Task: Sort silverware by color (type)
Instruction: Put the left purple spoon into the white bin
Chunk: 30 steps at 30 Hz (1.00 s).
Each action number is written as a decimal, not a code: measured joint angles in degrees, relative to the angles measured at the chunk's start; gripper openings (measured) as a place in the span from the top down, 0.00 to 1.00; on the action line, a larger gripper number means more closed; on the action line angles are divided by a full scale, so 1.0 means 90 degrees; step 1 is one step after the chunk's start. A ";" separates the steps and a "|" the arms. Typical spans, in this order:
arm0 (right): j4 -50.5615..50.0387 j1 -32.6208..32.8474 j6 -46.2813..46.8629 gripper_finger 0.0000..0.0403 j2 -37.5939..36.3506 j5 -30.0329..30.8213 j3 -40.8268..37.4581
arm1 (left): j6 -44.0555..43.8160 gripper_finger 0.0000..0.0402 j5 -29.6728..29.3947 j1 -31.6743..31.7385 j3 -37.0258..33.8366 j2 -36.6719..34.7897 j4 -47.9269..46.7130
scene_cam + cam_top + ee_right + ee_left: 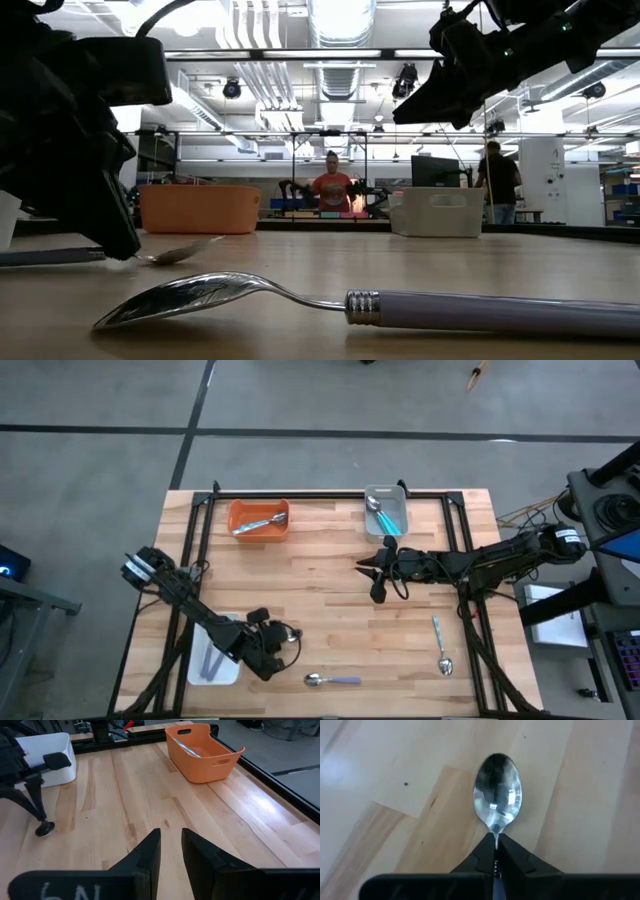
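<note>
Left gripper (pixel 496 845) is clamped shut on a spoon (pixel 497 790) at the neck, just below the bowl; the bowl sticks out ahead of the fingertips, over the wood table (pixel 395 780) beside the white tray (pixel 205 660). Right gripper (pixel 171 845) hovers mid-table, fingers slightly apart, holding nothing. Purple-handled spoon (pixel 333 680) lies near the front edge, another spoon (pixel 441 647) front right.

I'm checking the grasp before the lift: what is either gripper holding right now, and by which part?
The left gripper is shut on a spoon, pinching the neck just below its bowl on the table. The right gripper holds nothing.
</note>
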 joint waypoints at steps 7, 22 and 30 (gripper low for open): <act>-0.0002 0.0002 0.0000 0.83 0.0000 0.0000 0.0000 | 0.0149 0.99 -0.0412 0.0022 0.0010 -0.0667 0.0006; -0.0002 0.0000 -0.0022 0.83 0.0000 0.0000 0.0000 | 0.0985 1.00 0.0404 0.0089 0.0024 -0.0969 -0.0302; -0.0003 0.0000 -0.0252 0.83 0.0000 -0.0001 0.0000 | 0.1618 0.83 0.0747 0.0438 0.0024 -0.0954 -0.0648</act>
